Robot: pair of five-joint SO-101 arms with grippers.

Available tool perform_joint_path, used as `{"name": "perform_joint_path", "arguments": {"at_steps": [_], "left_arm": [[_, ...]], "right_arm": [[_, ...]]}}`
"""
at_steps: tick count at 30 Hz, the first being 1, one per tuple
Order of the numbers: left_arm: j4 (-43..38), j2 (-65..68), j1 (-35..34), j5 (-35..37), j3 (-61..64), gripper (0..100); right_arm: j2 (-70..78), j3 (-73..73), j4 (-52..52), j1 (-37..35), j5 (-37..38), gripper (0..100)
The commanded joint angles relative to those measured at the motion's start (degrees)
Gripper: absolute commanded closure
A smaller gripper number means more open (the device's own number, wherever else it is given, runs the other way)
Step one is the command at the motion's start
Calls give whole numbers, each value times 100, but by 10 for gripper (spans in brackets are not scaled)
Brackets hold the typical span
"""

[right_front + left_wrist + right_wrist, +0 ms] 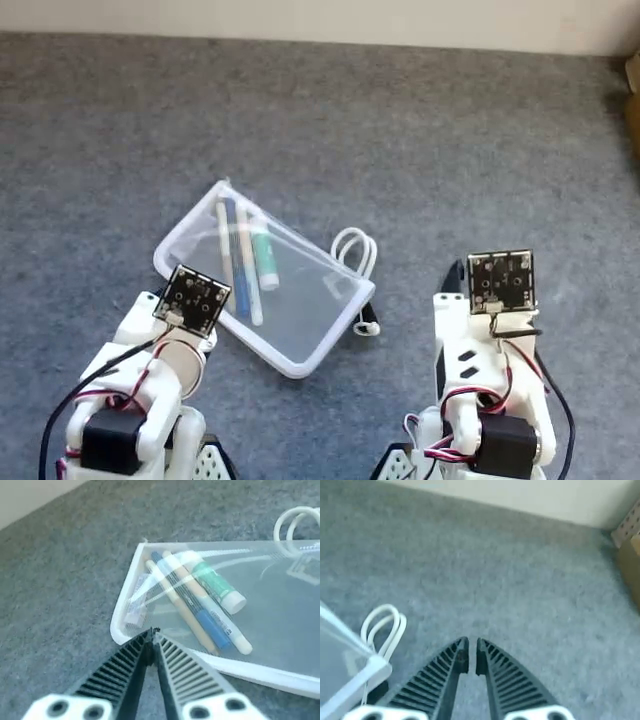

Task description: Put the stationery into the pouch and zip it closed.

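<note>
With the left gripper [151, 637] pinched together over the rim of the clear pouch [118, 622], pens [200, 615] lying inside, and the right gripper [471, 655] all but together near the white cord loop [399, 627], leave the pouch and that loop as they lie and draw both empty arms back.

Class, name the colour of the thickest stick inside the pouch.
Green stick, white cap; left wrist view shows it best.

no legible text, labels or numbers
</note>
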Motion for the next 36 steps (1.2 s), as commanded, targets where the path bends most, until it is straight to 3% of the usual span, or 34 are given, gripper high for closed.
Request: {"name": "perform_joint_path", "arguments": {"at_steps": [1,10,14,19,30,36], "left_arm": [[-501,-84,-119,62,338,991],[-1943,-84,-1226,88,1692,993],[-1916,-84,-1218,88,1807,993],[-1925,-84,-1218,88,1851,993],[-1978,-48,-1218,53,2343,989],[-1547,-48,-1209,53,2343,989]], "right_arm": [[66,-277,444,-75,44,971],[-171,927,488,-769,35,974],[-1024,1297,541,-769,-53,974],[-884,1552,488,-778,-554,974],[-901,2703,488,-778,-527,971],[-901,3477,488,-778,-527,971]]}}
